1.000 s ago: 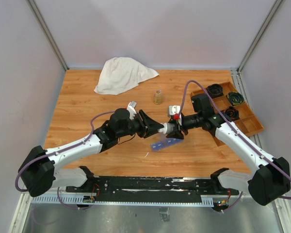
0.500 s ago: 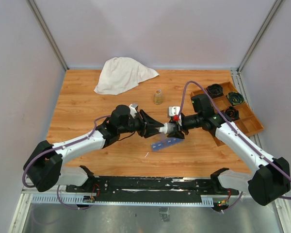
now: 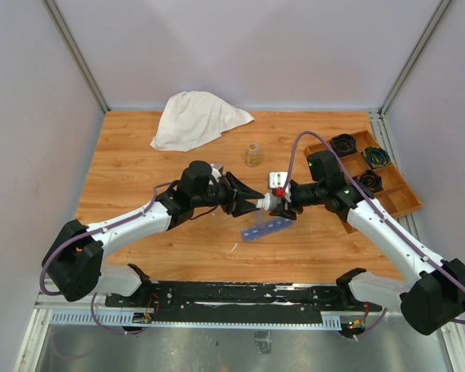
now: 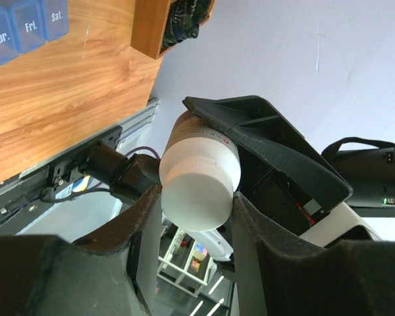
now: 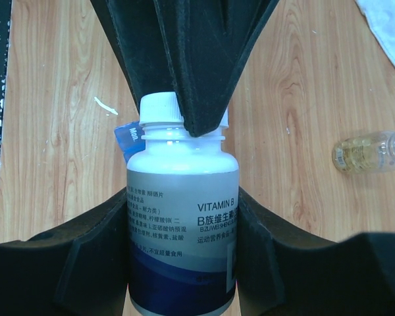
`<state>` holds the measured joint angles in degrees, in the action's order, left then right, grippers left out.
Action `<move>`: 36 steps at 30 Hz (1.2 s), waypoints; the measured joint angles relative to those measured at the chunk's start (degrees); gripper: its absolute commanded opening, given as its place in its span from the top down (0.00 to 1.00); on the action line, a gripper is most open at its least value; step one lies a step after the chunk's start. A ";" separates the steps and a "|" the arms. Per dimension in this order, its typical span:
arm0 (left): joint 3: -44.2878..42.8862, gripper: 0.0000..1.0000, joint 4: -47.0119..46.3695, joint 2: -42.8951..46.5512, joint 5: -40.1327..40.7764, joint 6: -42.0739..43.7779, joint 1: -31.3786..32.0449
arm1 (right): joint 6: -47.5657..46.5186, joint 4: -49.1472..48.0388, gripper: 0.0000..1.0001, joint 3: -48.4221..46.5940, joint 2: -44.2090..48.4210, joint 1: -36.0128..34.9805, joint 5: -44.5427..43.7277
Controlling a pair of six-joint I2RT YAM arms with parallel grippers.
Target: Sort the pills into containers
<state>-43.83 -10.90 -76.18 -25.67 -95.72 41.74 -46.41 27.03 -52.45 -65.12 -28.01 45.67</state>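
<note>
A white vitamin pill bottle [image 5: 182, 224] with a blue label is held sideways above the table between both grippers [image 3: 270, 203]. My right gripper [image 5: 182, 201] is shut on the bottle's body. My left gripper [image 4: 197, 205] is shut on its white cap [image 4: 201, 187], with a finger on each side. In the right wrist view the left fingers [image 5: 184, 52] cover part of the cap [image 5: 159, 108]. The translucent blue pill-organizer strip [image 3: 265, 229] lies on the table just below the bottle. Its lids marked Thur., Fri., Sat. show in the left wrist view [image 4: 26, 26].
A small clear glass bottle [image 3: 253, 155] stands behind the grippers. A crumpled white cloth [image 3: 195, 118] lies at the back left. A brown wooden divided tray [image 3: 399, 203] holding dark objects sits at the right edge. A small white scrap [image 5: 106, 106] lies on the wood.
My left gripper has barely moved and its fingers have stayed closed around the cap. The right gripper has kept hold of the bottle, shifting slightly upward in the top view.
</note>
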 measured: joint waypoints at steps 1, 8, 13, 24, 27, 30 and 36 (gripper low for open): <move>-0.63 0.79 0.76 -0.02 0.02 0.11 -0.02 | 0.13 -0.24 0.99 0.00 0.07 0.00 -0.11; -2.34 0.87 2.47 -0.22 -0.63 1.31 -0.31 | 2.01 -1.60 0.99 0.00 0.81 0.00 -0.52; -1.29 0.87 1.05 0.61 -0.83 0.94 -0.31 | 3.08 -1.70 0.99 0.00 1.18 0.00 -0.15; 1.84 0.93 -2.51 4.59 -2.21 0.35 -0.26 | 0.31 -1.60 0.99 0.02 3.08 0.00 4.37; 2.23 0.93 -3.06 4.83 -2.58 0.92 -0.26 | -0.39 -1.27 0.99 0.02 3.08 0.00 4.94; 3.89 0.93 -4.68 6.12 -2.62 1.18 -0.20 | -0.63 -1.22 0.99 0.02 3.13 0.00 6.40; 8.96 0.94 -9.70 10.21 -2.47 0.92 0.17 | -0.44 -1.22 0.99 0.02 3.41 -0.42 10.73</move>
<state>-34.87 -20.60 -65.98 -28.14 -94.80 41.91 -46.85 25.80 -52.42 -61.71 -28.42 56.40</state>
